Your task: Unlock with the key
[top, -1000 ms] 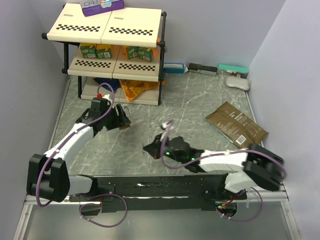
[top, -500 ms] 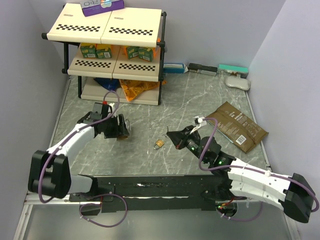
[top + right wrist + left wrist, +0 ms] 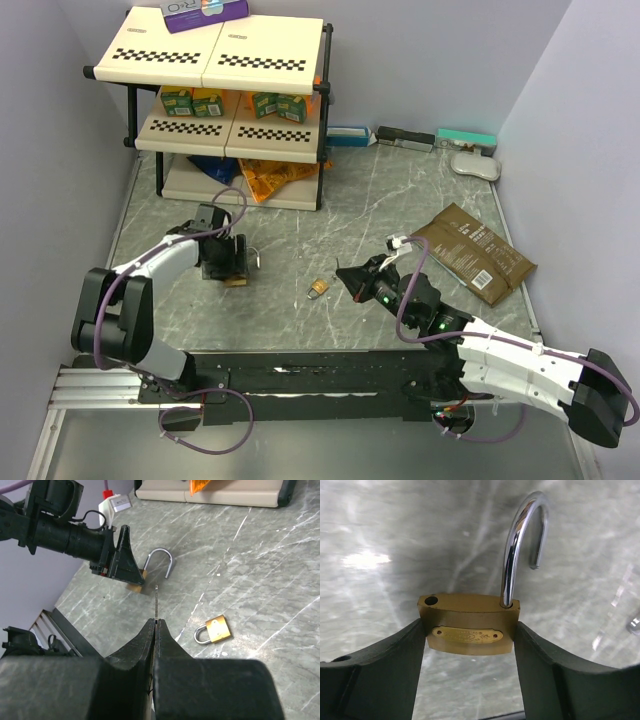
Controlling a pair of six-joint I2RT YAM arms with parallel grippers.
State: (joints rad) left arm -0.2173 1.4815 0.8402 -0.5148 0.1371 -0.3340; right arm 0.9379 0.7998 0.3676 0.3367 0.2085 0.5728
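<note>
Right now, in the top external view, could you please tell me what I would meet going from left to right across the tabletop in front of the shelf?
larger padlock → smaller padlock → right gripper pinching the key → brown packet

Grey marbled tabletop point(image 3: 400, 200) with pale veins, enclosed by plain lavender-grey walls point(image 3: 430, 60) behind and on both sides. A three-tier shelf rack point(image 3: 270, 40), cream boards with checkered strips on black posts, stands on the tabletop beyond the left fingers point(image 3: 380, 675). Diffuse overhead light; a bright glare patch lies on the stone just ahead of those fingers.
</note>
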